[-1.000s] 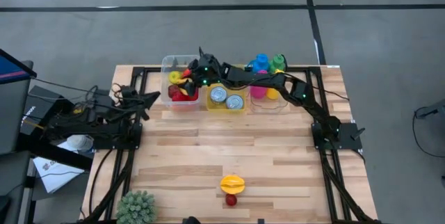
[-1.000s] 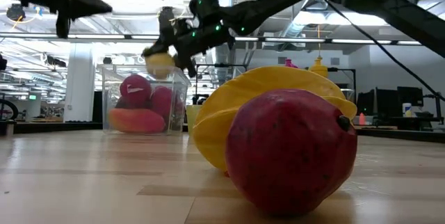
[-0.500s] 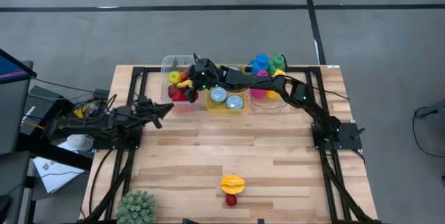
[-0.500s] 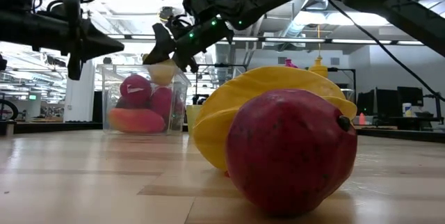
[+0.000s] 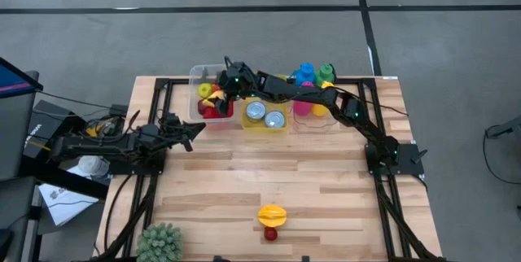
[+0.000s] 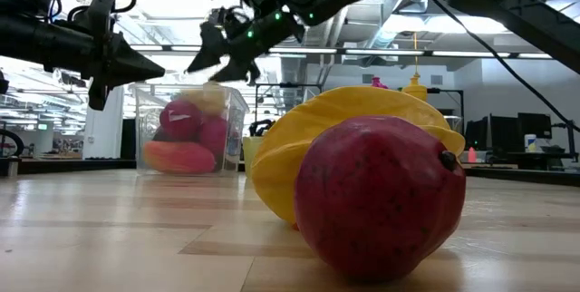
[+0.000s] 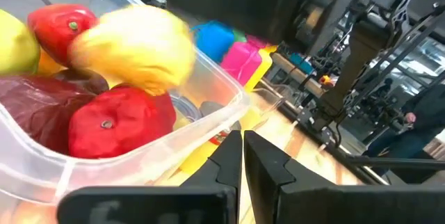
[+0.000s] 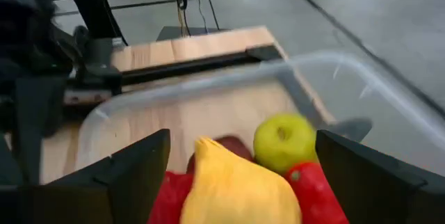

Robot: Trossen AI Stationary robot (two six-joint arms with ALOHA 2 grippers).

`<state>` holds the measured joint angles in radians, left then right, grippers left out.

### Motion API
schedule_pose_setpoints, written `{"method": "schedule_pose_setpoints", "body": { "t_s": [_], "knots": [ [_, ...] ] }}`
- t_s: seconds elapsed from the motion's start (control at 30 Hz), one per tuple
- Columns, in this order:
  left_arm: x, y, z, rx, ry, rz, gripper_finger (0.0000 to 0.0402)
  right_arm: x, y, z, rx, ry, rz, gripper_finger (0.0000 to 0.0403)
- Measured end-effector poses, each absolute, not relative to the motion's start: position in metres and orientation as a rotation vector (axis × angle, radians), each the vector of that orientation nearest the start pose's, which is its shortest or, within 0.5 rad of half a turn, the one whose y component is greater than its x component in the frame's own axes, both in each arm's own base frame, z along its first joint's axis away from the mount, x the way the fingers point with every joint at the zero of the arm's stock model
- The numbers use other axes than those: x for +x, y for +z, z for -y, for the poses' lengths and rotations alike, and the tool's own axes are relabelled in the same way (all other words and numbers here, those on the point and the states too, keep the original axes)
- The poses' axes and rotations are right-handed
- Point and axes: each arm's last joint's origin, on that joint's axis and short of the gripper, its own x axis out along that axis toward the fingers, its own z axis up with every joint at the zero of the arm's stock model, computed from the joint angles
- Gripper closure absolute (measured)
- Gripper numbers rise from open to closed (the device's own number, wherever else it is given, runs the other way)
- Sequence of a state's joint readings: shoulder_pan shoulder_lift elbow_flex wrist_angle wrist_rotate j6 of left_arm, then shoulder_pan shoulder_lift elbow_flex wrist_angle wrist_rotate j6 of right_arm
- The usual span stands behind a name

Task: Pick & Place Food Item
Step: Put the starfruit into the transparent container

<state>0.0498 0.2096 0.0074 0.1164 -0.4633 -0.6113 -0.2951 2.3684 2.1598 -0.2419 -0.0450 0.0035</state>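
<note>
**Right arm stretched over the fruit bin**

I saw the right gripper (image 5: pixel 228 81) spread wide above the clear bin (image 5: pixel 195 75), the yellow fruit (image 8: pixel 236 186) just under it among the other fruit; my wrist views showed that. The left gripper (image 5: pixel 194 129) hovered pressed together nearby

The left tool (image 7: pixel 242 156) has its two dark fingers pressed together, their tips meeting just short of a clear plastic bin (image 7: pixel 201 123). Past the tips, inside the bin, lie a red fruit (image 7: pixel 118 123), a dark red fruit (image 7: pixel 31 106), a smaller red fruit with a green stem spot (image 7: pixel 66 26) and part of a yellow-green fruit (image 7: pixel 15 43). A blurred yellow fruit (image 7: pixel 135 50) shows above them. Beyond the bin stand blue (image 7: pixel 214 40) and pink (image 7: pixel 243 64) containers. The other arm (image 7: pixel 278 5) crosses dark overhead, and the wooden table (image 7: pixel 327 175) runs off to one side.
</note>
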Motion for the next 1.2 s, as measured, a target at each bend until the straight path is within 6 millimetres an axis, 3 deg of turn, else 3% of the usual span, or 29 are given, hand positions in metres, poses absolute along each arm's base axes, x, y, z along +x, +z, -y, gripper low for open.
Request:
{"method": "schedule_pose_setpoints", "body": {
  "t_s": [0.2,0.37,0.5,0.7,0.77,1.0,1.2],
  "knots": [
    [0.107,0.160,-0.018,-0.580,0.522,0.073,0.0394,0.517,0.303,0.155,0.050,-0.220,-0.472,0.0038],
    [0.107,0.160,-0.018,-0.586,0.514,0.074,0.0395,0.481,0.341,0.139,0.073,-0.176,-0.527,0.0042],
    [0.107,0.160,-0.018,-0.576,0.514,0.071,0.0395,0.448,0.372,0.117,0.065,-0.139,-0.599,0.0049],
    [0.108,0.162,-0.017,-0.614,0.465,0.086,0.0392,0.405,0.393,0.067,0.040,-0.077,-0.645,0.0062],
    [0.108,0.162,-0.016,-0.606,0.425,0.069,0.0392,0.390,0.390,0.051,0.035,-0.093,-0.664,0.0066],
    [0.111,0.160,-0.008,-0.547,0.163,-0.038,0.0392,0.347,0.349,0.007,0.091,-0.200,-0.690,0.0074],
    [0.112,0.159,-0.007,-0.508,0.125,-0.064,0.0392,0.339,0.293,-0.035,0.117,-0.130,-0.770,0.0074]
  ]
}}
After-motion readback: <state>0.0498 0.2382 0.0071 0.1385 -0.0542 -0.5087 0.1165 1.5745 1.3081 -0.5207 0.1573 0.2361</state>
